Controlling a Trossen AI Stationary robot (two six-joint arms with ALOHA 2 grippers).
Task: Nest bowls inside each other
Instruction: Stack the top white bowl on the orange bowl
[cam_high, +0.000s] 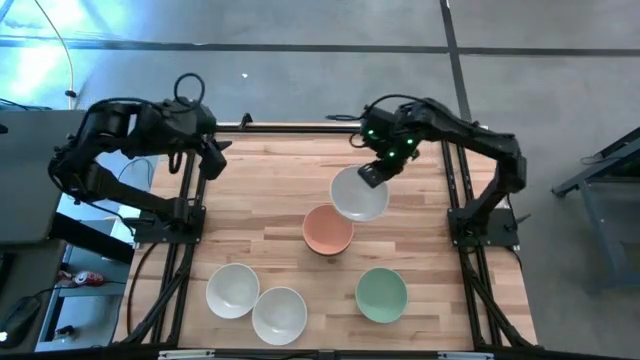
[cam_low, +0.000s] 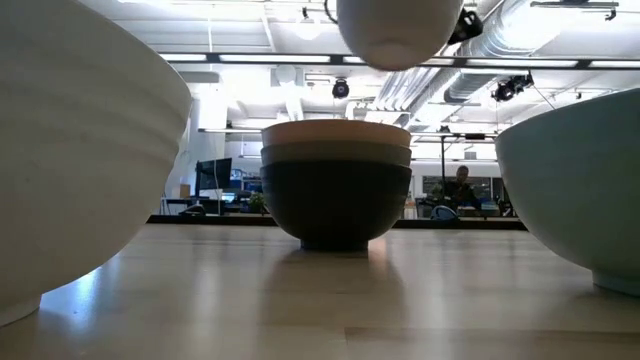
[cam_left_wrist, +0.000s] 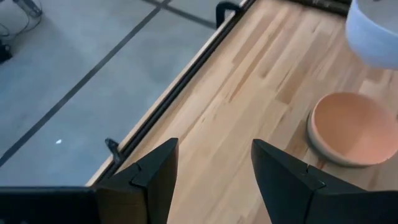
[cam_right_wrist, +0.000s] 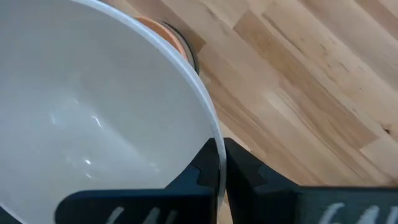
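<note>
My right gripper (cam_high: 375, 172) is shut on a white bowl (cam_high: 358, 193), which hangs in the air (cam_low: 400, 30) above and just beyond a stack. The stack is a peach-orange bowl (cam_high: 328, 230) nested in an olive-grey bowl (cam_low: 336, 155), which is nested in a black bowl (cam_low: 336, 205) standing on the table. Two more white bowls (cam_high: 233, 290) (cam_high: 279, 314) and a mint green bowl (cam_high: 381, 294) stand on their bases near the near edge. My left gripper (cam_left_wrist: 214, 180) is open over the table's far left corner and touches nothing. My right gripper pinches the white bowl by its rim (cam_right_wrist: 214, 140), on the side toward the table's far edge. One finger (cam_right_wrist: 202, 177) is inside the bowl and the other finger (cam_right_wrist: 249, 177) is outside its wall. The bowl is lifted clear of the table, mouth up and slightly tilted.
Black frame rails (cam_high: 190, 200) (cam_high: 455, 190) run along the table's left and right sides. Bare wood (cam_high: 260, 190) lies between the left arm and the stack. Beyond the table the low view shows a room with a seated person (cam_low: 462, 185).
</note>
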